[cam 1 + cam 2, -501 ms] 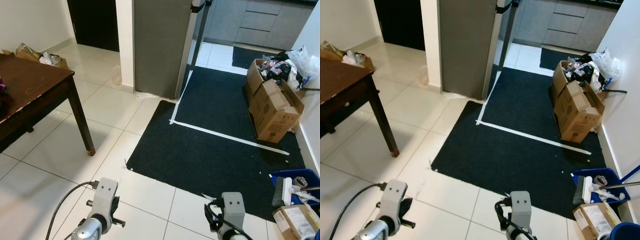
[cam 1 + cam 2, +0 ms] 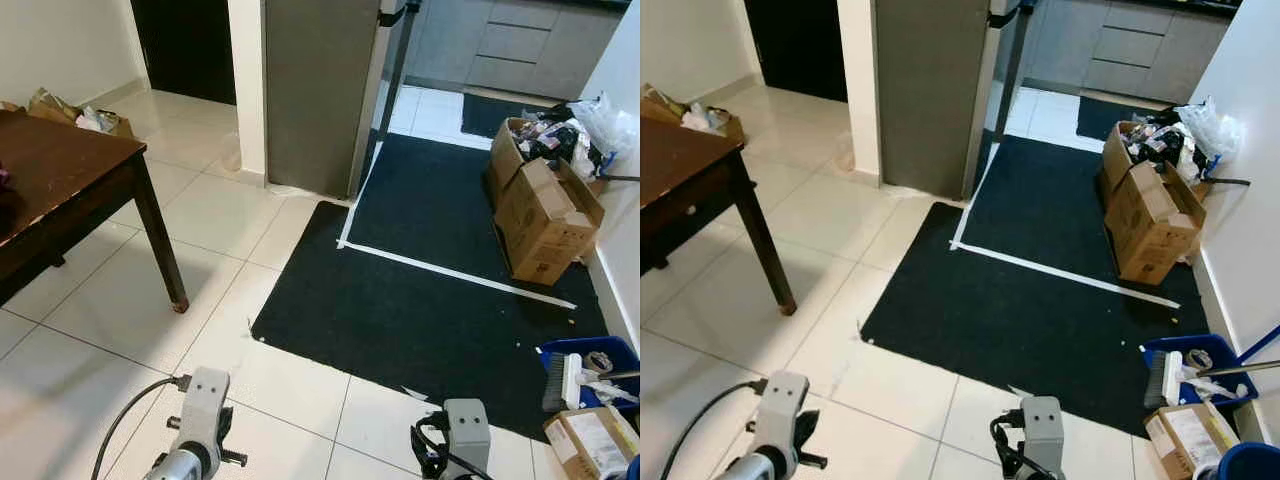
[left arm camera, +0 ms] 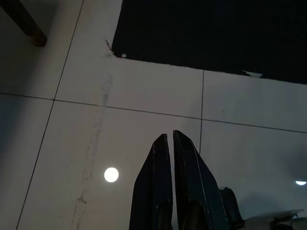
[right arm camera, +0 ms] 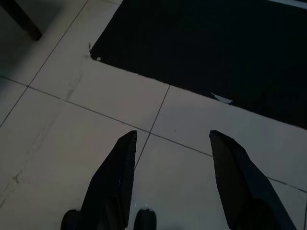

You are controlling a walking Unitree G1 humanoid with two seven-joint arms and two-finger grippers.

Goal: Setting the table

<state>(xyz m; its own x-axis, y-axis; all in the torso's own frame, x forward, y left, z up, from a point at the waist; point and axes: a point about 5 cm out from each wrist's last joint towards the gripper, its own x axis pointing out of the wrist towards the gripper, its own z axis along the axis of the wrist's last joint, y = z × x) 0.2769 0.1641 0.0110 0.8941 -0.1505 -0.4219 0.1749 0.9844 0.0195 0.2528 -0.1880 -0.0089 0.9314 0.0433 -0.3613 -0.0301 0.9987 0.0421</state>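
Both arms hang low over white tile floor (image 2: 120, 330), nothing held. Left gripper (image 3: 170, 143) – fingers pressed together, empty. Right gripper (image 4: 170, 143) – fingers spread wide, empty too. Dark wood table (image 2: 60, 180) sits off to robot's left, corner leg just short of black mat (image 2: 440, 290) edge. Cardboard boxes (image 2: 545, 215) along mat's right edge, by wall.

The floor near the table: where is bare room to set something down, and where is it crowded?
Bare tiles lie between the table leg and the black mat. The mat's middle, around the white tape, is bare too. It is crowded along the right wall: cardboard boxes, a blue bin with a brush. Both grippers hang above bare tiles, holding nothing.
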